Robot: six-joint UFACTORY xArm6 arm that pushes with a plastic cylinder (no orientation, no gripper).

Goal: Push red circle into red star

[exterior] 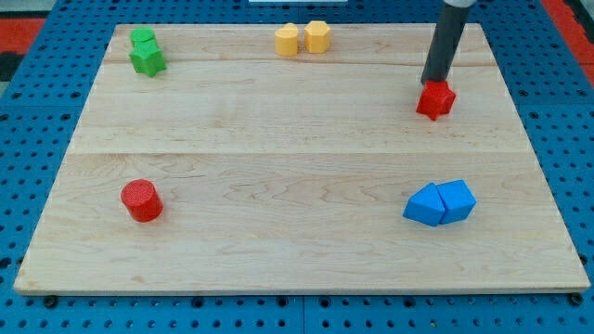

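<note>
- Presently, my tip stood at the view's upper right, touching or just beside the top-left edge of the red star; contact could not be confirmed.
- I carry no jaws: only a straight dark rod, holding nothing.
- Red circle lay at the view's lower left, well apart from my tip and from the star, with bare board between.
- Judged method: bring the tip round to the circle's far left side, just below its centre, so the push runs rightward and slightly upward along the line to the star.
- Judged risk: an off-centre contact would let the round block slip aside.
- Blue blocks sat below the star, near the intended path's lower margin; yellow pair and green pair lay clear at the top.
</note>
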